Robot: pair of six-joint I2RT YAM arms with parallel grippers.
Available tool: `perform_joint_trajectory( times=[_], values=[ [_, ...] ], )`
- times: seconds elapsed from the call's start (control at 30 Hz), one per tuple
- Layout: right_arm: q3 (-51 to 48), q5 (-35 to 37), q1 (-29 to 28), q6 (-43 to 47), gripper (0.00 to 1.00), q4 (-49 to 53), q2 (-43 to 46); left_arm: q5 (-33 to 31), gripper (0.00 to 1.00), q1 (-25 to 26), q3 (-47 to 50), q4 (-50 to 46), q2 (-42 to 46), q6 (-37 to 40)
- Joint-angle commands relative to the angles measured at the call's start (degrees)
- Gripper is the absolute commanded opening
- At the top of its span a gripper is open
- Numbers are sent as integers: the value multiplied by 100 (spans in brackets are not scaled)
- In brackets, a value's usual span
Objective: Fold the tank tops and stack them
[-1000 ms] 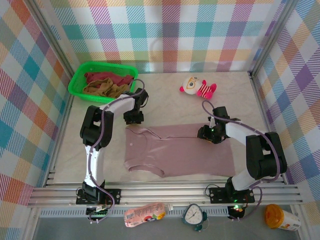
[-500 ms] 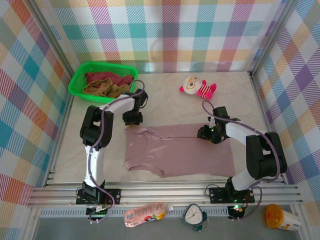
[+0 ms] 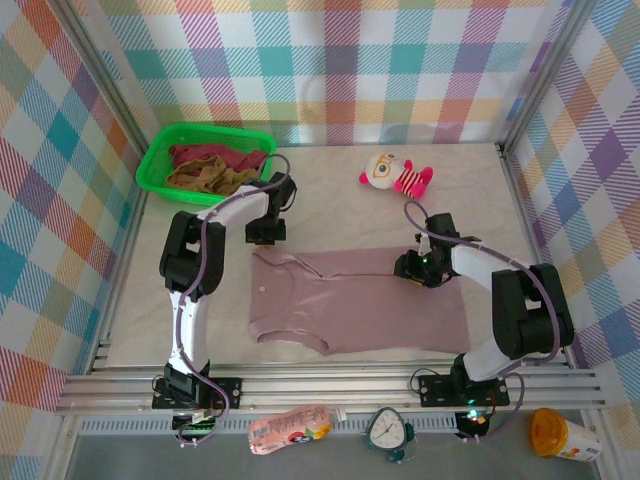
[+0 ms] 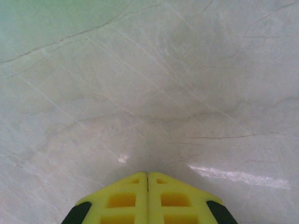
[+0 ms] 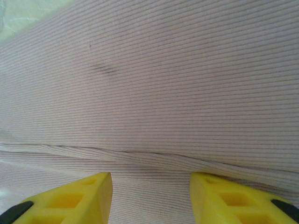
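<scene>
Mauve top [image 3: 360,300]: laid flat at worktop [image 3: 330,200] centre. Tan top [image 3: 205,180] and maroon top [image 3: 215,154]: heaped in basket [image 3: 150,172]. Left end effector [image 4: 148,205]: closed empty, held over bare worktop near the neck end. Right end effector [image 5: 149,196]: half parted, set astride a crease in the mauve top, nothing gripped.

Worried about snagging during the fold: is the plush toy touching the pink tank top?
Apart. The top external view shows bare table between the plush toy and the pink tank top.
</scene>
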State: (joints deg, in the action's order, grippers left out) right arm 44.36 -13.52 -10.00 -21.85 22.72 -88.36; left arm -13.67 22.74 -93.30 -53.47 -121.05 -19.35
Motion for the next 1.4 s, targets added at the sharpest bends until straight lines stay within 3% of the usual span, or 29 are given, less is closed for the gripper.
perform_joint_trajectory(
  times=[0.0,0.5,0.87,1.2,1.37],
  values=[
    [-59,33,42,-21,48,-20,-68,-177,0,38,-154,-210,443,235],
    [-133,24,42,-56,48,-90,-122,-47,2,504,1046,601,1484,739],
    [-120,16,47,-61,47,-79,-191,-427,0,925,2378,1679,2222,1654],
    [-129,49,42,-81,47,-57,-172,-774,0,1066,3131,2266,2071,2814],
    [-120,63,42,-83,47,-48,-173,-1265,0,1036,3328,2376,1966,3216]
  ],
)
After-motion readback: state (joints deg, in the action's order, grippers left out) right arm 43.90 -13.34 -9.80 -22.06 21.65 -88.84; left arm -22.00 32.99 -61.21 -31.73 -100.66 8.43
